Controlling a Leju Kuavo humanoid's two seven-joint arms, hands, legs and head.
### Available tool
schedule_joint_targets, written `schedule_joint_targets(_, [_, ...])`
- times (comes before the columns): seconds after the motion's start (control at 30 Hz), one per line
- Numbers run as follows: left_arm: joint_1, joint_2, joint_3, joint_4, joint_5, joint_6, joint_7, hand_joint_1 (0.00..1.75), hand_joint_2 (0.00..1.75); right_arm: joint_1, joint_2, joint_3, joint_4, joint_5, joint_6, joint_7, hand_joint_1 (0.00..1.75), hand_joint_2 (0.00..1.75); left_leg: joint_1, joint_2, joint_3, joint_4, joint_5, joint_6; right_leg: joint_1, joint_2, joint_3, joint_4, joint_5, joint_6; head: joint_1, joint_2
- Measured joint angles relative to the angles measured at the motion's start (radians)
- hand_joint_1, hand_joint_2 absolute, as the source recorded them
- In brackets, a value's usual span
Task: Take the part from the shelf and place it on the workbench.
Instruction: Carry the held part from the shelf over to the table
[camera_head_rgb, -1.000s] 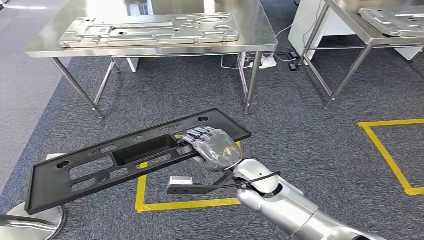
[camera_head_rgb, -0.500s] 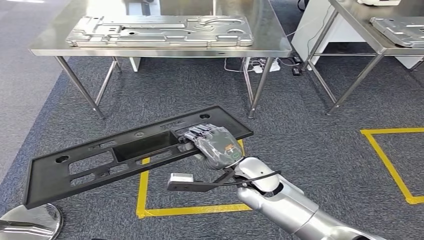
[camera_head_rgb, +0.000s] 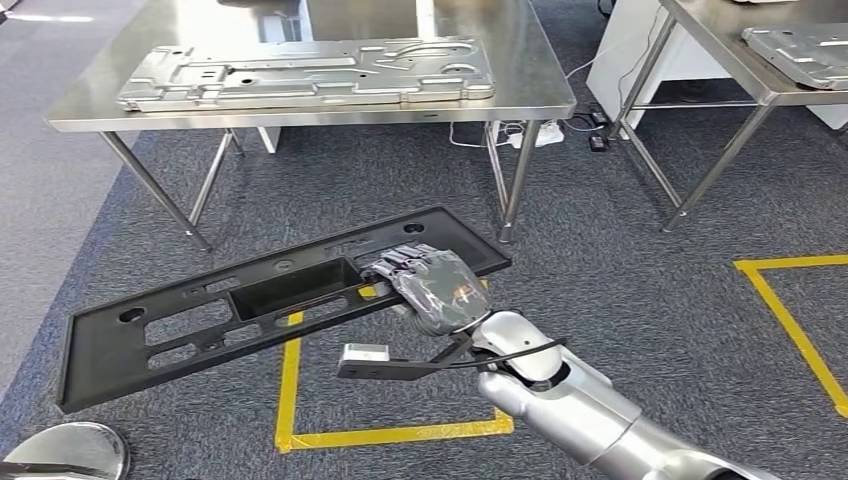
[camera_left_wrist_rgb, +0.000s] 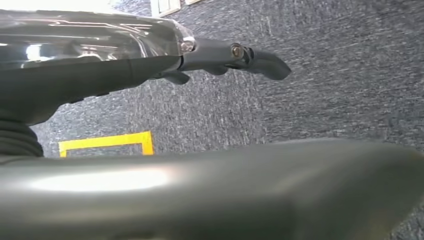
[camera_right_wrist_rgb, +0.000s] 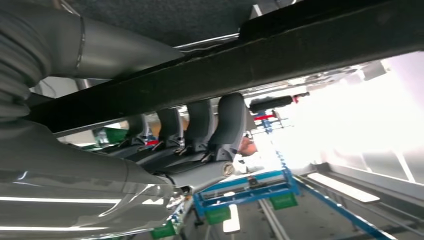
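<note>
the part (camera_head_rgb: 240, 305), a long flat black panel with cut-outs and a rectangular recess near its middle, hangs in the air over the grey carpet, tilted so its far end sits toward 2 o'clock and its near end toward 8 o'clock in the head view. starting at the left: a round shiny base (camera_head_rgb: 65, 452) lies on the floor at 7 o'clock, just below the panel's near corner. yellow floor tape (camera_head_rgb: 288, 385) runs under the panel's middle. at 11 o'clock stands the workbench (camera_head_rgb: 310, 108), a steel table carrying a large stamped metal plate (camera_head_rgb: 305, 72) (the panel is well apart from it, nearer the robot). the right hand (camera_head_rgb: 425, 285) grasps the panel's edge toward its far end, fingers (camera_right_wrist_rgb: 200, 122) curled over the rim in the right wrist view, the silver arm coming in from 5 o'clock. a second steel table (camera_head_rgb: 745, 60) stands at 2 o'clock. the left hand (camera_left_wrist_rgb: 220, 57) points at bare carpet with fingers extended, released, holding nothing.
</note>
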Motion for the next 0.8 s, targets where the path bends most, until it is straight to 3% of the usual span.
schedule_joint_targets(0.03, [0.002,0.000,0.000,0.000,0.000,0.000,0.000,0.00,1.75,0.002,0.000,0.000,0.000,0.000,0.000,0.000,1.75,1.75,0.001,0.000,-0.007,-0.016,0.034,-0.002,-0.001,0.001,0.011,0.000,-0.008,0.003,0.000,0.000])
schedule_joint_targets(0.1, [0.003,0.001,0.000,0.000,0.000,0.000,0.000,0.00,1.75,0.003,0.000,-0.001,0.000,0.000,-0.001,0.001,1.75,1.75,0.003,0.001,0.024,-0.129,0.130,-0.001,-0.004,0.002,0.036,0.000,-0.027,0.010,0.000,0.000])
schedule_joint_targets(0.13, [0.003,0.001,0.000,0.000,-0.001,-0.001,0.000,0.00,1.75,0.002,-0.001,-0.001,0.000,0.000,-0.001,0.001,1.75,1.75,0.001,0.001,0.042,-0.182,0.162,0.002,-0.004,0.003,0.044,0.001,-0.035,0.016,0.000,0.000])
schedule_joint_targets(0.17, [0.003,0.000,0.000,0.000,-0.001,-0.001,0.000,0.00,1.75,0.002,-0.002,-0.002,-0.001,0.000,-0.001,0.001,1.75,1.75,-0.001,0.002,0.056,-0.220,0.171,0.007,-0.003,0.004,0.047,0.001,-0.041,0.021,0.000,0.000])
schedule_joint_targets(0.33, [0.004,0.001,0.000,0.000,-0.001,-0.002,0.001,0.00,1.75,0.000,-0.009,-0.007,-0.013,0.003,-0.003,0.002,1.75,1.75,-0.003,0.002,0.076,-0.256,0.145,0.041,-0.003,0.004,0.044,0.013,-0.065,0.048,0.000,0.000])
schedule_joint_targets(0.4, [0.002,0.001,0.000,0.000,-0.001,-0.001,0.000,0.00,1.75,-0.003,-0.013,-0.008,-0.017,0.004,-0.004,0.002,1.75,1.75,0.000,0.003,0.091,-0.261,0.137,0.052,-0.003,0.004,-0.006,0.114,-0.106,0.053,0.000,0.000])
schedule_joint_targets(0.47, [0.001,0.001,0.000,0.000,-0.001,-0.002,0.000,0.00,1.75,0.001,-0.020,-0.008,-0.017,0.007,-0.004,0.003,1.75,1.75,-0.001,0.003,0.105,-0.261,0.124,0.058,-0.003,0.004,-0.091,0.249,-0.143,0.054,0.001,0.000])
schedule_joint_targets(0.5, [0.002,0.001,0.000,0.000,-0.001,-0.002,0.000,0.00,1.75,0.005,-0.024,-0.008,-0.017,0.008,-0.004,0.004,1.75,1.75,-0.002,0.002,0.114,-0.261,0.117,0.058,-0.003,0.004,-0.124,0.285,-0.138,0.055,0.001,0.000])
schedule_joint_targets(0.53, [0.004,0.001,0.000,0.000,-0.001,-0.002,0.000,0.00,1.75,0.007,-0.027,-0.009,-0.017,0.009,-0.004,0.005,1.75,1.75,-0.002,0.001,0.125,-0.261,0.109,0.058,-0.003,0.004,-0.140,0.285,-0.113,0.055,0.001,0.000])
schedule_joint_targets(0.6, [0.005,0.001,0.000,0.000,-0.001,-0.001,0.001,0.00,1.75,0.009,-0.031,-0.009,-0.018,0.012,-0.005,0.007,1.75,1.75,-0.003,-0.001,0.152,-0.261,0.090,0.052,-0.002,0.004,-0.121,0.180,-0.017,0.050,0.001,0.000])
schedule_joint_targets(0.63, [0.004,0.001,0.001,0.000,-0.001,-0.001,0.001,0.00,1.75,0.009,-0.034,-0.009,-0.018,0.014,-0.005,0.007,1.75,1.75,-0.004,-0.001,0.163,-0.262,0.081,0.048,0.000,0.004,-0.102,0.122,0.022,0.047,0.000,0.000])
schedule_joint_targets(0.67, [0.003,0.001,0.001,0.000,-0.001,-0.001,0.002,0.00,1.75,0.009,-0.036,-0.009,-0.018,0.015,-0.006,0.008,1.75,1.75,-0.005,-0.002,0.171,-0.262,0.073,0.042,0.003,0.004,-0.083,0.073,0.042,0.043,0.000,0.000])
schedule_joint_targets(0.8, [-0.002,0.001,0.001,0.000,-0.001,-0.002,0.005,0.00,1.75,0.009,-0.041,-0.014,-0.025,0.017,-0.007,0.010,1.75,1.75,-0.003,-0.001,0.178,-0.269,0.060,0.023,0.006,0.008,-0.061,0.030,0.026,0.024,0.000,0.000])
